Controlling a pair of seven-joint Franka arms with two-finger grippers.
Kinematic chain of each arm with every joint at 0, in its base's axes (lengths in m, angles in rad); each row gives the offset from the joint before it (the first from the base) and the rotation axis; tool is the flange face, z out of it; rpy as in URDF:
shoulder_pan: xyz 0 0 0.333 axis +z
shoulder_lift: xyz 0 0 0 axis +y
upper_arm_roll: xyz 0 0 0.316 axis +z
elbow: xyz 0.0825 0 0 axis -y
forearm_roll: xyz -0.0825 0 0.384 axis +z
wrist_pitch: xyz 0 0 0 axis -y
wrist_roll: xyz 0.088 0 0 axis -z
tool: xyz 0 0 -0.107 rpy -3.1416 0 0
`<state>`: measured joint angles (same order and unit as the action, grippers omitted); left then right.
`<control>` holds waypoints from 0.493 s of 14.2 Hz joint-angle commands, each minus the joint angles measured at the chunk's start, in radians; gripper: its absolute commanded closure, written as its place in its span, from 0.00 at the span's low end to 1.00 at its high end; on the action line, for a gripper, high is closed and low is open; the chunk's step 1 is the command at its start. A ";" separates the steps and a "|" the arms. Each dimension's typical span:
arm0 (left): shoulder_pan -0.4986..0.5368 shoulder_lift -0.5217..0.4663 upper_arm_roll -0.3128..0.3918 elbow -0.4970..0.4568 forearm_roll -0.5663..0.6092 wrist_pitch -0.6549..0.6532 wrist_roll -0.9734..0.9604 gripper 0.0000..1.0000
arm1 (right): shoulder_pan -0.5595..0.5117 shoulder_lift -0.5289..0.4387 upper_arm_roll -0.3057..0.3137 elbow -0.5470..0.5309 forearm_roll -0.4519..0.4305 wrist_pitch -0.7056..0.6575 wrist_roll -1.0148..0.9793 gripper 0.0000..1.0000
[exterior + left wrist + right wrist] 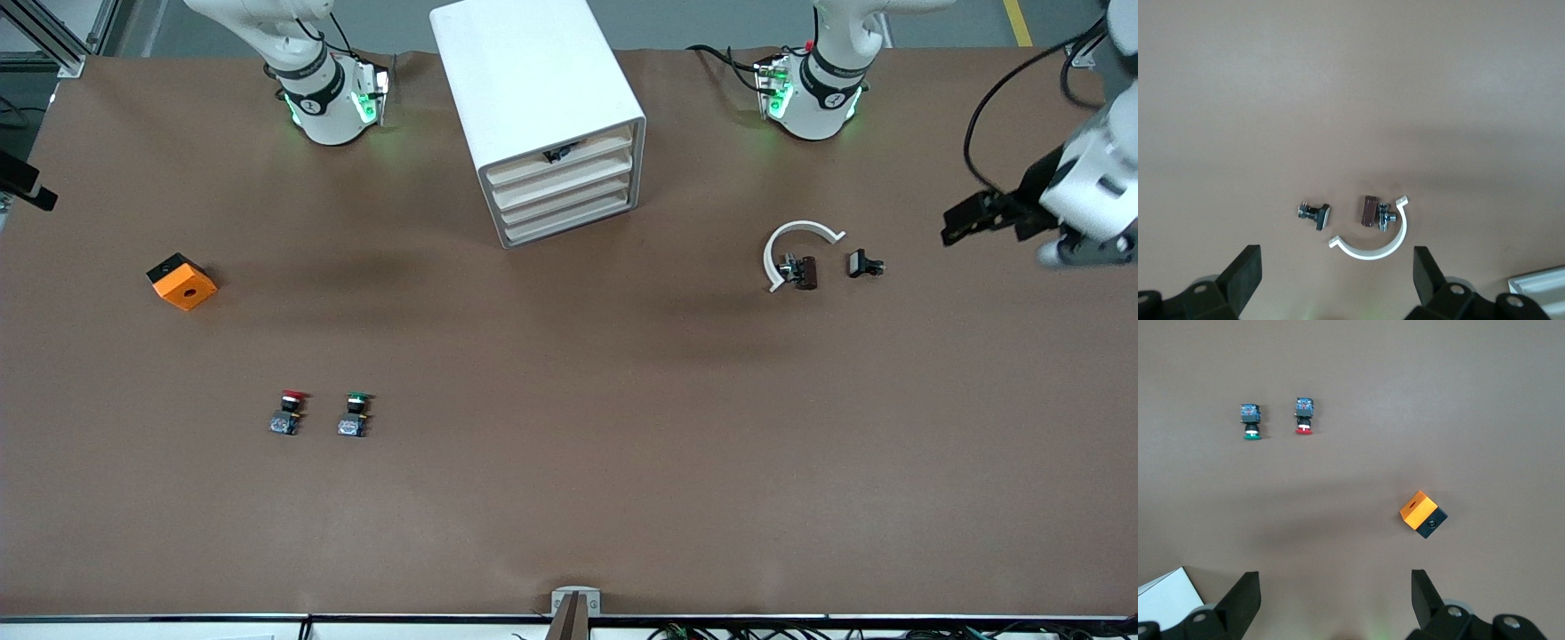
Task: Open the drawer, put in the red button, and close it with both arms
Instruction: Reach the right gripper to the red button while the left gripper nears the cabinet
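Observation:
The white cabinet [533, 80] stands between the arm bases, and its second-highest drawer [564, 178] is shut. The red button [289, 413] lies on the table nearer to the front camera, toward the right arm's end, beside its green-capped twin [355, 415]. Both also show in the right wrist view, the red button [1304, 415] and the green one [1251, 421]. My right gripper [1335, 600] is open and empty, up in the air at the right arm's end [40, 191]. My left gripper [1337, 277] is open and empty, up over the left arm's end [960, 222].
An orange and black cube [181, 281] [1423, 514] lies toward the right arm's end. A white C-shaped clamp [796, 249] [1378, 243], a brown piece [807, 272] and a small black bolt [864, 264] [1315, 214] lie toward the left arm's end. A small black part [560, 153] shows at the top drawer.

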<state>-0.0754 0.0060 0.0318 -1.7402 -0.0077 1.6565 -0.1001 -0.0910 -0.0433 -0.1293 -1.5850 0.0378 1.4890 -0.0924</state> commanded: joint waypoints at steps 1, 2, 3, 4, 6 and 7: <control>-0.003 0.093 -0.006 0.024 0.003 0.061 -0.010 0.00 | -0.024 0.159 0.013 0.040 -0.001 -0.004 0.002 0.00; -0.003 0.123 -0.007 0.024 0.003 0.090 -0.010 0.00 | -0.036 0.167 0.013 0.048 -0.009 0.010 0.000 0.00; -0.006 0.149 -0.009 0.024 0.000 0.117 -0.012 0.00 | -0.041 0.181 0.013 0.050 -0.022 0.017 -0.006 0.00; -0.007 0.178 -0.012 0.025 -0.005 0.147 -0.024 0.00 | -0.039 0.192 0.014 0.050 -0.032 0.042 -0.007 0.00; -0.017 0.224 -0.016 0.025 -0.034 0.192 -0.097 0.00 | -0.036 0.198 0.014 0.042 -0.026 0.091 0.006 0.00; -0.039 0.241 -0.019 0.025 -0.037 0.209 -0.148 0.00 | -0.032 0.210 0.016 0.039 -0.021 0.120 0.007 0.00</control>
<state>-0.0879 0.2112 0.0176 -1.7379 -0.0283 1.8435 -0.1736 -0.1138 0.1613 -0.1289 -1.5672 0.0178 1.5900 -0.0931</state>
